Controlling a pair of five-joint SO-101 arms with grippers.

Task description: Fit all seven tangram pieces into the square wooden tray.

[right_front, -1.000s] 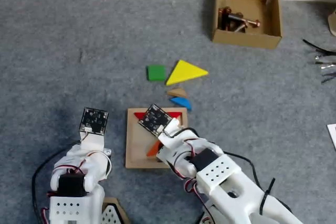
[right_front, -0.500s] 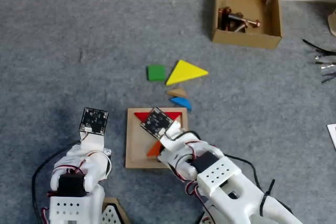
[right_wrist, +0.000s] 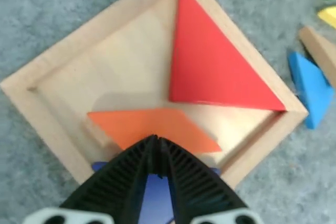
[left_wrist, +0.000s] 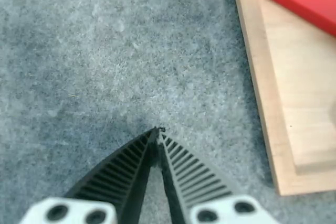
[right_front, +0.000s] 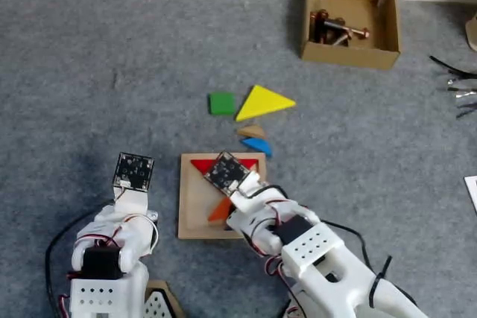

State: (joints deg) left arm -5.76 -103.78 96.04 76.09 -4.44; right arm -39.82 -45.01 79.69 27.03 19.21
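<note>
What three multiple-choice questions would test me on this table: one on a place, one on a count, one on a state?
1. Where is the red triangle?
A) in the wooden tray
B) stacked on another piece
C) held aloft

2. How many pieces lie on the carpet outside the tray?
A) two
B) four
C) six

3. How is the left end effector?
A) wide open
B) shut on a piece
C) shut, empty

Answers:
1 A: it lies flat in a corner of the tray.
2 B: green square, yellow triangle, tan triangle, blue piece.
3 C: it is closed over bare carpet beside the tray.
</note>
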